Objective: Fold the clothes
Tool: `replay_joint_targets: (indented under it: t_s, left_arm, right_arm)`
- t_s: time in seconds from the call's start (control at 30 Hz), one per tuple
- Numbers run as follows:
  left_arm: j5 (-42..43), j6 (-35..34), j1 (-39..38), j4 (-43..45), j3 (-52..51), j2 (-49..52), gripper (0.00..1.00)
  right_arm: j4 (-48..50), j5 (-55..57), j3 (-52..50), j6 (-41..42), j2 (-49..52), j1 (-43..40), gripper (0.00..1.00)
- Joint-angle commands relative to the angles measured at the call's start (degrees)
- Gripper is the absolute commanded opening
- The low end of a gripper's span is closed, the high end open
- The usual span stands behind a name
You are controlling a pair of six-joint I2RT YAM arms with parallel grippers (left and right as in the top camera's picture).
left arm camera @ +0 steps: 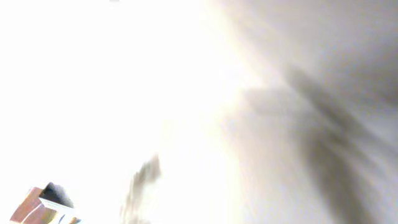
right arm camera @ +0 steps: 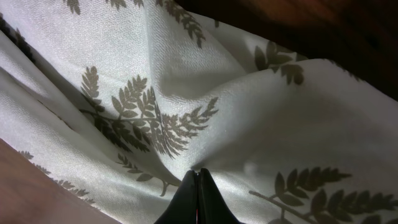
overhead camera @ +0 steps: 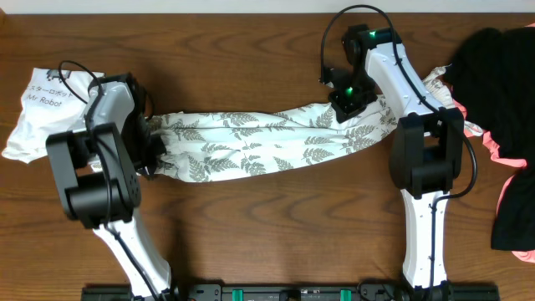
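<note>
1. The left gripper (overhead camera: 155,149) was closed, its fingers mostly tucked beneath its own arm in the overhead view. The left end of the large, thin white fabric fern-print garment (overhead camera: 251,144), covered all over in grey leaves, stayed about as wide as the rest of the band beside the gripper. It looked clamped on that end.
2. The left wrist view was washed out. Pale cloth (left arm camera: 124,93) lay right against the lens, and the fingers could not be made out there.
3. The right gripper (overhead camera: 349,102) was closed as well. From its wrist view, the right gripper (right arm camera: 198,190) showed two dark fingertips (right arm camera: 186,208) pressed together. Folds of the fern-print garment (right arm camera: 155,93) converged on the tips, so a pinch of fabric was caught between them.
4. Between the two grippers the fern-print garment ran as a long gathered band, lying on the brown wooden table (overhead camera: 251,234). More of it spread out past the right gripper on its outer side, beneath the right arm.
5. A crumpled plain white shirt printed "Mr Robot" (overhead camera: 38,113) lay just past the left gripper on its outer side, partly covered by the left arm.
6. A heaped black garment (overhead camera: 501,75) and a pink garment (overhead camera: 501,157) lay well beyond the right gripper on its outer side. The far edge of the fern fabric reached up to the black one.
</note>
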Motion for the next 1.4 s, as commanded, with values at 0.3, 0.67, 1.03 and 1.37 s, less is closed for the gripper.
replay_joint_targets:
  t_s: [0.3,0.67,1.03,1.37]
  left_arm:
    - [2.01,-2.32,-2.19,9.53,4.44,-26.01,0.06]
    - [1.79,-5.66,-2.19,18.23,-6.56,-20.87,0.06]
    - [-1.73,-6.14,-2.12,31.21,-16.79,-13.68,0.06]
    - [-7.48,-6.12,0.22,31.8,-17.44,-9.07,0.06]
  right_arm:
    - [0.33,0.04,-0.35,0.15,-0.96,-0.02,0.01]
    - [0.87,0.11,-0.35,0.15,-0.96,-0.04,0.02]
    - [0.92,0.07,-0.35,1.68,-0.96,0.02,0.04]
    - [0.94,0.15,-0.35,1.62,-0.96,-0.11,0.03]
